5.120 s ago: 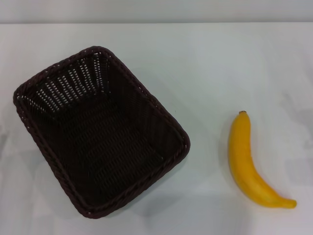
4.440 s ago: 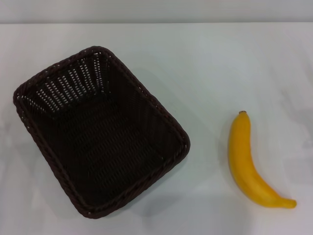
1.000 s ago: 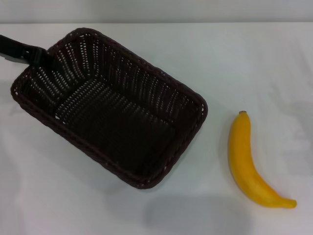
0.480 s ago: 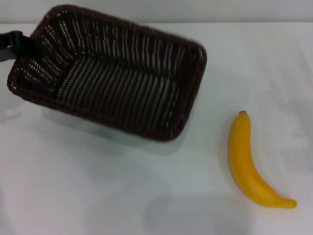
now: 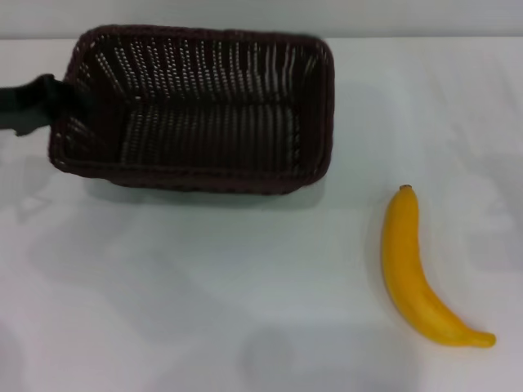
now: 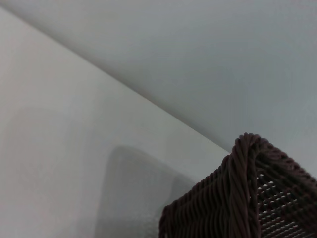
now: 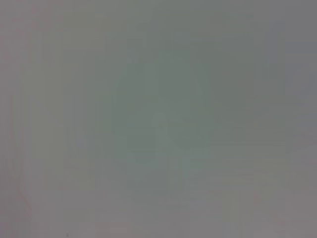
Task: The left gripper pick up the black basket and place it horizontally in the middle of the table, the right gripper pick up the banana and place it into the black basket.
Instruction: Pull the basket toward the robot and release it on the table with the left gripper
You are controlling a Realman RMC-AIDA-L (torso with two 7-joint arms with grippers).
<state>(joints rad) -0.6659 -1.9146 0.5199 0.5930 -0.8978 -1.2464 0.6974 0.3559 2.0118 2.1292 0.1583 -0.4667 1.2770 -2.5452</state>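
The black basket (image 5: 204, 110) is a dark woven wicker basket, now lying lengthwise across the far middle-left of the white table (image 5: 204, 286), lifted and tilted above its shadow. My left gripper (image 5: 55, 98) comes in from the left edge and is shut on the basket's left short rim. A corner of the basket shows in the left wrist view (image 6: 247, 198). The banana (image 5: 413, 269) is yellow and curved and lies on the table at the right, apart from the basket. My right gripper is out of view; the right wrist view shows only plain grey.
A grey wall runs along the table's far edge (image 5: 409, 37). Faint shadows lie on the table near the front.
The left gripper has come in and taken the basket's left rim. It has lifted the basket, swung it from a diagonal to a horizontal lie and moved it toward the far side. The banana has not moved.
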